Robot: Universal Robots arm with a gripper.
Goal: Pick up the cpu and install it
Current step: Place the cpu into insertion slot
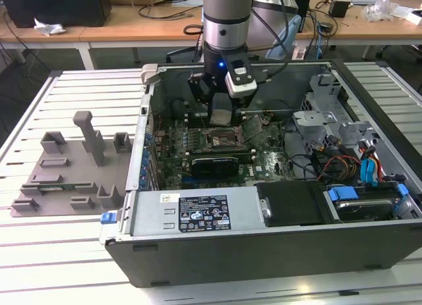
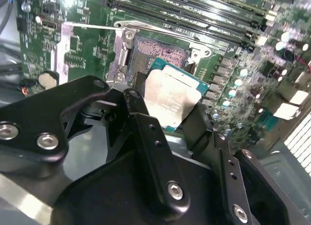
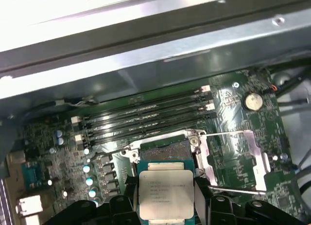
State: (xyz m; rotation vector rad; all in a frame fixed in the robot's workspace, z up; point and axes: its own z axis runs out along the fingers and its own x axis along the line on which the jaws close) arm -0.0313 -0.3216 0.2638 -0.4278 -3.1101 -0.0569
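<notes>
Motherboard socket [image 3: 164,149] partly behind cpu [image 3: 166,191] in end effector [image 3: 165,199]

Depicting a robotics and electronics lab. Showing an opened computer case [image 1: 264,252] lying on a slatted metal tabletop [image 1: 79,94], just beside a grey moulded parts fixture [image 1: 72,166]. Featuring a robot arm [image 1: 226,22] reaching down into the case and clamping the cpu [image 3: 166,193] in its tool [image 2: 167,108] above the bare green motherboard [image 3: 233,157]. Including, at the back, wooden tabletops [image 1: 132,29] carrying loose cables [image 1: 165,14] and assorted equipment.
</notes>
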